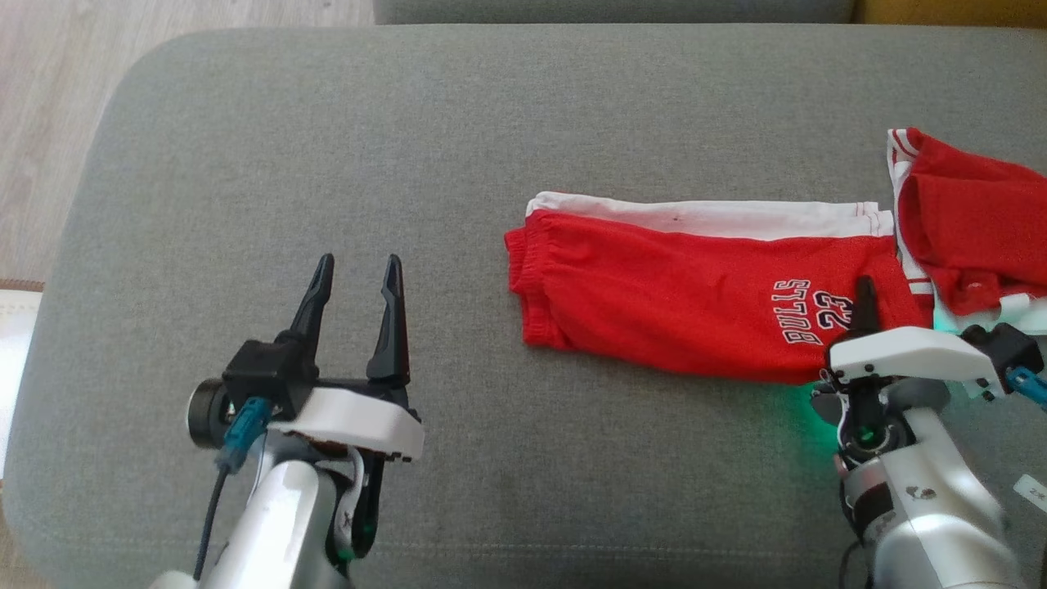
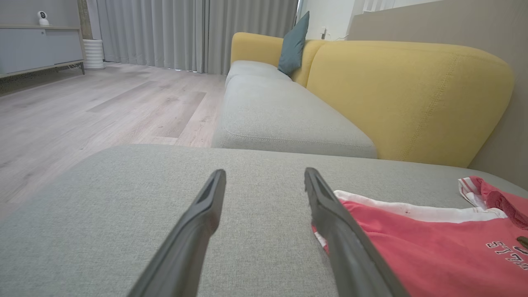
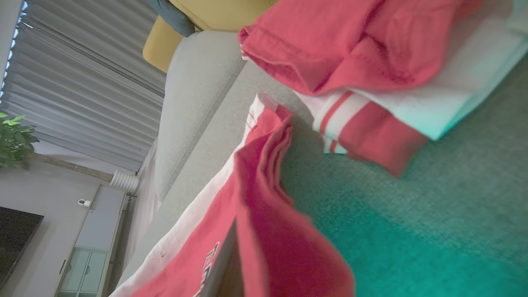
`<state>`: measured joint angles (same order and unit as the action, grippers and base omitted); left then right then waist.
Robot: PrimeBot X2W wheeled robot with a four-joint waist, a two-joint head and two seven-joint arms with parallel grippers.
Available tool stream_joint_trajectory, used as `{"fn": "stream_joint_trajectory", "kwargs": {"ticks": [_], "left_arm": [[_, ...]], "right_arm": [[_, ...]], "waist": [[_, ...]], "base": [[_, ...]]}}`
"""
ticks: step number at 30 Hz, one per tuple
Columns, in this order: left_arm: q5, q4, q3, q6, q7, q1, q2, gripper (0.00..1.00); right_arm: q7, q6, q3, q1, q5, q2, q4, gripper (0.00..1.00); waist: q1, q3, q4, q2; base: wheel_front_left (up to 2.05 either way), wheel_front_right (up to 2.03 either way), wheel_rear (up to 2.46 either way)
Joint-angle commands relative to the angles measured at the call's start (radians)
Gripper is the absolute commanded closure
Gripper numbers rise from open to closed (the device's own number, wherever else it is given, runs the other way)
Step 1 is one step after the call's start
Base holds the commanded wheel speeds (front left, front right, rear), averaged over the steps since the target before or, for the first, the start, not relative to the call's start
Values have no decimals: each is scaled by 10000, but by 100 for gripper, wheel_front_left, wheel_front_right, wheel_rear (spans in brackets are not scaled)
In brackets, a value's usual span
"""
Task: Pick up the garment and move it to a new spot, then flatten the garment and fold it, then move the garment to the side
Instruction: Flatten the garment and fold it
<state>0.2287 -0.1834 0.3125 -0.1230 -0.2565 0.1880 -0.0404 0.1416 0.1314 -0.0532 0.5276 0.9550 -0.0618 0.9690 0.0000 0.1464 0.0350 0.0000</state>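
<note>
The garment is a pair of red shorts with white trim and "BULLS 23" print, lying folded lengthwise on the grey cushion, right of centre. My right gripper is shut on the garment's near right corner. In the right wrist view, red cloth drapes over one dark finger and lifts slightly off the cushion. My left gripper hovers open over bare cushion to the left of the garment. In the left wrist view the left gripper holds nothing, and the garment lies just past the right finger.
A second red and white piece of clothing lies bunched at the cushion's right edge, close to the garment's end. Wooden floor lies beyond the cushion's left edge. A yellow sofa back and a teal pillow stand behind.
</note>
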Motion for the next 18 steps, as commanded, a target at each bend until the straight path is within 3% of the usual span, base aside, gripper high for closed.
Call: {"fn": "stream_joint_trajectory", "kwargs": {"ticks": [1, 7, 18], "left_arm": [[-103, 346, -333, 36, -53, 236, -99, 0], [-121, 249, -247, 94, -53, 261, -99, 0], [-32, 200, -108, 38, -53, 13, -99, 0]], "right_arm": [[360, -7, 445, 196, 18, 115, -321, 100], [1071, -7, 1280, 484, -95, 115, -522, 100], [1195, -7, 3081, 650, 294, 116, -1054, 100]], "waist": [[0, -13, 6, 0], [0, -226, 191, 0], [0, -580, 895, 0]], "base": [[0, 0, 0], [0, 0, 0], [0, 0, 0]]}}
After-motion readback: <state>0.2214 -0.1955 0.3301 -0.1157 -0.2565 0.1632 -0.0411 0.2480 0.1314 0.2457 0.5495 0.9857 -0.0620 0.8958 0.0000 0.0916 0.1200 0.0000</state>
